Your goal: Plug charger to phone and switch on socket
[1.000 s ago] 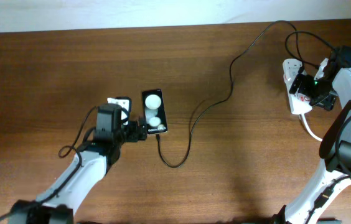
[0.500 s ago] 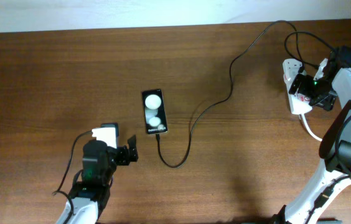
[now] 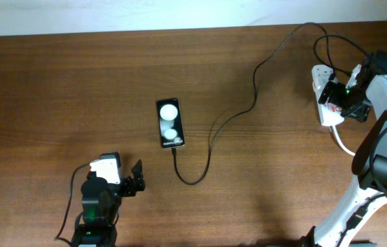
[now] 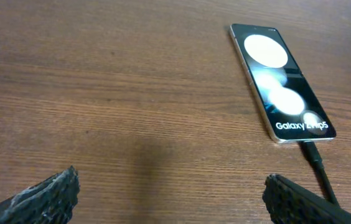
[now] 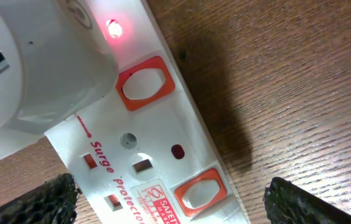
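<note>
Wooden table (image 3: pixel 56 82), charger (image 4: pixel 315 158) seemingly seated in phone (image 4: pixel 281 87) ahead of spread, empty left claw (image 4: pixel 175 202), socket (image 5: pixel 144 134) lamp (image 5: pixel 114 28) red under spread right claw (image 5: pixel 175 202): likely finished.

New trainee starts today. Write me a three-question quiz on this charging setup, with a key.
1. True or false: the thin black charger cable is plugged into the glossy black rectangular phone.
2. The small lamp on the white plastic power strip is: A) dark B) glowing red C) glowing green.
3. Fill in: the left gripper stands ___, holding nothing.
Key: 1 true; 2 B; 3 open.
</note>
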`<state>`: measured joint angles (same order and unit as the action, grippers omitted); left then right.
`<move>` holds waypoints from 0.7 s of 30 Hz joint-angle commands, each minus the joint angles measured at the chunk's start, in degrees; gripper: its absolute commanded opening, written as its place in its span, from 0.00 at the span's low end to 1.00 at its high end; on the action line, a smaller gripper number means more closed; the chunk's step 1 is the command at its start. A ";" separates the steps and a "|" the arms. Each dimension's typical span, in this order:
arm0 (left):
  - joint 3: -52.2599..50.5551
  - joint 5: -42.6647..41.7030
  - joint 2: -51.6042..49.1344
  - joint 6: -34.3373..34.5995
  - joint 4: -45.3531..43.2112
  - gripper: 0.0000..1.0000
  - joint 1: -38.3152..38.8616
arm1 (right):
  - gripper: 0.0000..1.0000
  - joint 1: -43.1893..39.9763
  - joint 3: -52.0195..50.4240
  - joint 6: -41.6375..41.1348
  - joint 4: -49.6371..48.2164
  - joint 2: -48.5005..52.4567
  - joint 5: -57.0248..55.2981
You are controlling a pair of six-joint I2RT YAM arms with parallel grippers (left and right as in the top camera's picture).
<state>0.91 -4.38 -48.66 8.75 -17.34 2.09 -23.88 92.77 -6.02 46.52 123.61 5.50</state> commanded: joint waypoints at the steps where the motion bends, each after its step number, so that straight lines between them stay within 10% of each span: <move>1: -0.44 -0.79 3.63 -0.74 3.63 0.99 -1.18 | 0.99 0.24 -0.83 0.02 -0.04 0.50 -1.60; 8: -0.44 2.12 19.67 -0.79 21.94 0.99 -1.29 | 0.99 0.24 -0.83 0.02 -0.02 0.50 -1.60; 21: -0.44 3.10 37.97 -4.59 22.18 0.99 -1.31 | 0.99 0.24 -0.83 0.02 -0.02 0.50 -1.60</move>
<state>0.64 -1.93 -17.08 6.39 4.36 1.08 -23.83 92.73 -6.00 46.52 123.61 5.48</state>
